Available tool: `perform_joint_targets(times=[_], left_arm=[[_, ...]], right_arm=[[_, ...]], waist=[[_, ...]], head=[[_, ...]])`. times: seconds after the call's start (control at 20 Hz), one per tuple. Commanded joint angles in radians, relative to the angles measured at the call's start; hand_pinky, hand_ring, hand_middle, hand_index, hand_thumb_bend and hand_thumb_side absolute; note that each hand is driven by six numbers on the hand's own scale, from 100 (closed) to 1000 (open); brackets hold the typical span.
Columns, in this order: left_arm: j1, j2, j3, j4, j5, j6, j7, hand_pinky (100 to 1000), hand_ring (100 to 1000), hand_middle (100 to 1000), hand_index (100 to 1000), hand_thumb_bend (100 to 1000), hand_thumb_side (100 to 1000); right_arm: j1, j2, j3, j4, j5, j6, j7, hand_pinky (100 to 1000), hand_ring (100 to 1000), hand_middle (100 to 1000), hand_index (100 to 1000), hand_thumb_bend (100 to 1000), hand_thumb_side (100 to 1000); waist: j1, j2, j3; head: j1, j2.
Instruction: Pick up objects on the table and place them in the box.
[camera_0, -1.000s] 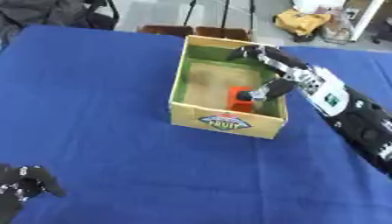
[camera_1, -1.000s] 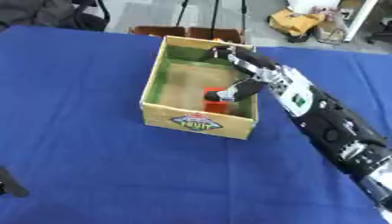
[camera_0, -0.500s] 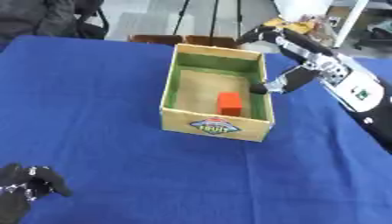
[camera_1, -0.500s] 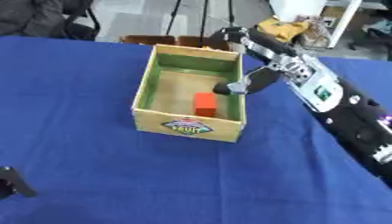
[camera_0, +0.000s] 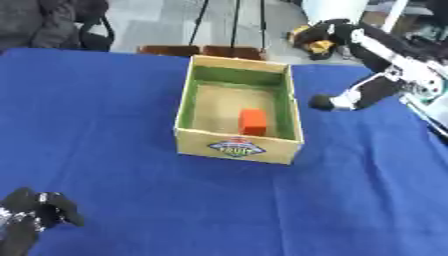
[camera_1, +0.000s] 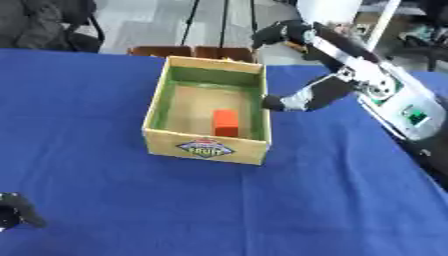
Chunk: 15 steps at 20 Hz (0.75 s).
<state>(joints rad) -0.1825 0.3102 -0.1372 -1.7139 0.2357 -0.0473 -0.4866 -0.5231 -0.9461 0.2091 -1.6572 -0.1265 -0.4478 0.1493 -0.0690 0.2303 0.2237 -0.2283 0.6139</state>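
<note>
1 box (camera_0: 237, 145), 1 orange block (camera_0: 253, 121), 2 robot hands.

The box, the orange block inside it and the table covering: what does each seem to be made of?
The box looks like cardboard: matte tan walls, thin edges, a printed label on its front, green lining inside. The orange block looks solid and evenly coloured, possibly plastic or painted wood; the views leave that open. The table covering seems to be blue cloth, matte, with soft creases.

Left eye: head-height, looking down on the box (camera_0: 238, 115) (mid-frame).
Right eye: same downward look, box left of centre.
Shared: box, blue table (camera_1: 306, 190).
</note>
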Motion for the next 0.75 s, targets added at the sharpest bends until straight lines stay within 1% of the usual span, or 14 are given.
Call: perform_joint_targets(times=[0.05, 0.4, 0.75], left_arm=[[0.002, 0.024, 0.019, -0.007, -0.008, -0.002, 0.012, 631, 550, 490, 636, 315, 1000], [0.014, 0.029, 0.035, -0.005, -0.017, -0.008, 0.027, 630, 551, 492, 635, 310, 1000], [0.020, 0.031, 0.040, -0.004, -0.021, -0.011, 0.033, 631, 566, 497, 635, 314, 1000]], right_arm=[[0.018, -0.043, -0.039, -0.073, -0.043, 0.026, -0.017, 843, 832, 698, 859, 610, 413], [0.102, -0.032, -0.072, -0.146, -0.066, 0.049, -0.044, 836, 824, 681, 854, 585, 397], [0.174, -0.007, -0.093, -0.178, -0.058, 0.060, -0.066, 835, 822, 672, 850, 560, 404]], waist=[[0.003, -0.019, -0.013], [0.004, -0.014, -0.060], [0.008, -0.013, -0.085]], head=[[0.014, -0.007], [0.040, 0.001], [0.051, 0.019]])
